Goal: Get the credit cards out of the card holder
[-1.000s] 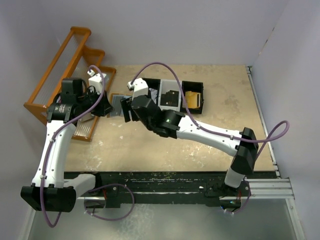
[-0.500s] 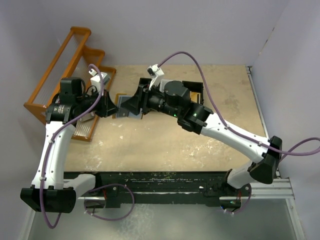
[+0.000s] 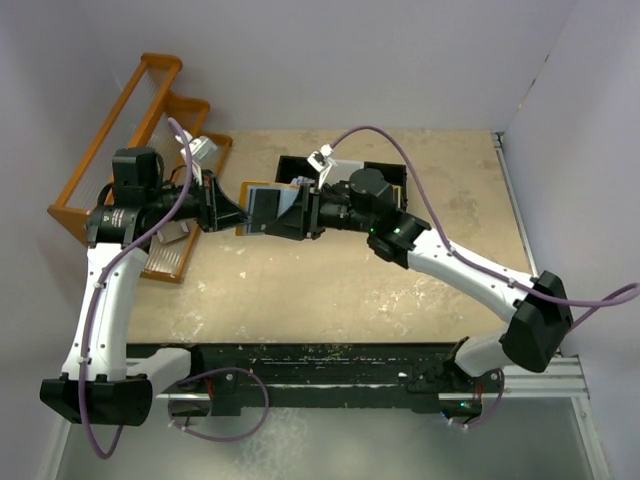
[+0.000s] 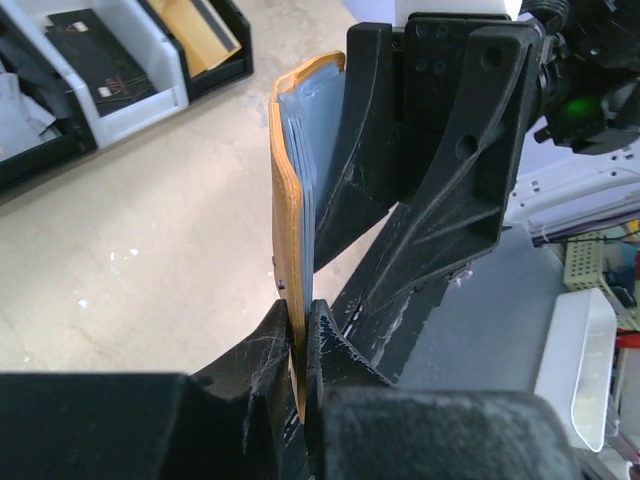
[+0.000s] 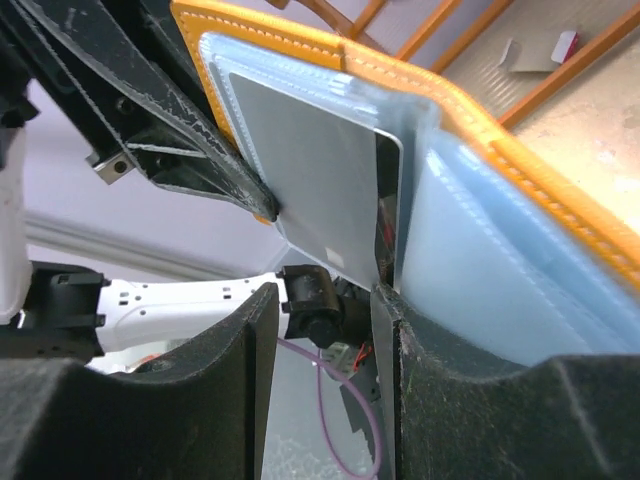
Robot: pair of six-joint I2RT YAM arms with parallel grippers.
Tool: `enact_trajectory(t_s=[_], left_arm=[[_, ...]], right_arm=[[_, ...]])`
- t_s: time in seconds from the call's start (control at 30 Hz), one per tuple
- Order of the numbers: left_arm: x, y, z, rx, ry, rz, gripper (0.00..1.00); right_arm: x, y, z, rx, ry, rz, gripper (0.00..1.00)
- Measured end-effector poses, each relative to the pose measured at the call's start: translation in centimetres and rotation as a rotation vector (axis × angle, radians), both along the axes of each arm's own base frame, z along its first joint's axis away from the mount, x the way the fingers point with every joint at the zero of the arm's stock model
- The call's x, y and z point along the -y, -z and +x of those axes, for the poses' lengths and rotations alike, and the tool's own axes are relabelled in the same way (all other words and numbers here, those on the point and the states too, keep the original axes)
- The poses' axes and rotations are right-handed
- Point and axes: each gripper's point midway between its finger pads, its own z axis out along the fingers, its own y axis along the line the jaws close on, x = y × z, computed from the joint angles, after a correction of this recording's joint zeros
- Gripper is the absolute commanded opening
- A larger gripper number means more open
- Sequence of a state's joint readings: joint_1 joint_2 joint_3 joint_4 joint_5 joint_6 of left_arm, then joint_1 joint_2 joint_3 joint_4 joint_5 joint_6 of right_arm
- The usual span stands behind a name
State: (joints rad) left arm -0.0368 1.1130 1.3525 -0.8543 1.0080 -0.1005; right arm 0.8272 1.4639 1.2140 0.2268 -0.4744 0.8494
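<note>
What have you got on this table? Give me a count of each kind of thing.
Robot grippers: 2, the left gripper and the right gripper
Card holder: 1
Grey card showing in it: 1
Black trays: 2
White tray: 1
Orange rack: 1
Total: 8, the trays' contents aside

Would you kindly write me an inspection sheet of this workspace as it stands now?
Surface: tan table, scuffed with pale marks.
Job's things: card holder held open above the table; one grey card sits in a pocket.
Clutter: white tray holding dark cards, with a black tray on each side; orange rack at left.
Grippers: left gripper jaws clamped on the holder's edge; right gripper jaws apart by the card's corner.
Cables: purple cable on each arm, clear of the holder.
Surroundings: white walls; a white bin and a basket beyond the table.
</note>
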Motion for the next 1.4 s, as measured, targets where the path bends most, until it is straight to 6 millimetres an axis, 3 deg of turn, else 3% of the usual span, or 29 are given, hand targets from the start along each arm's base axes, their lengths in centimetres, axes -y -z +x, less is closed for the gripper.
enact_trajectory(t_s=[0.33,0.73,0.97,1.17,1.4], left_arm=[[1.2,-1.9,-1.6,-0.032,0.098,-0.113,0.0],[1.7,-3.1,-2.9,-0.042,0.188,-0.181,0.0],[1.9,-3.7,-3.5,-0.055,0.242,-0.22,0.0],[2.0,-4.0,-3.9,-0.061,0.262,-0.234,0.0],[2.0,-4.0,-3.9,-0.061,0.265,-0.236,0.0]], right_arm=[[3.3,-3.0,0.9,0.065,0.023,0.06,0.46],[3.0,-4.4,-0.1,0.118,-0.075,0.084,0.45],[3.4,-5.7,-1.0,0.115,-0.174,0.162,0.3],[4.0,-6.6,-1.7,0.104,-0.233,0.237,0.24],[4.3,-7.7,-2.2,0.126,-0.264,0.284,0.04]])
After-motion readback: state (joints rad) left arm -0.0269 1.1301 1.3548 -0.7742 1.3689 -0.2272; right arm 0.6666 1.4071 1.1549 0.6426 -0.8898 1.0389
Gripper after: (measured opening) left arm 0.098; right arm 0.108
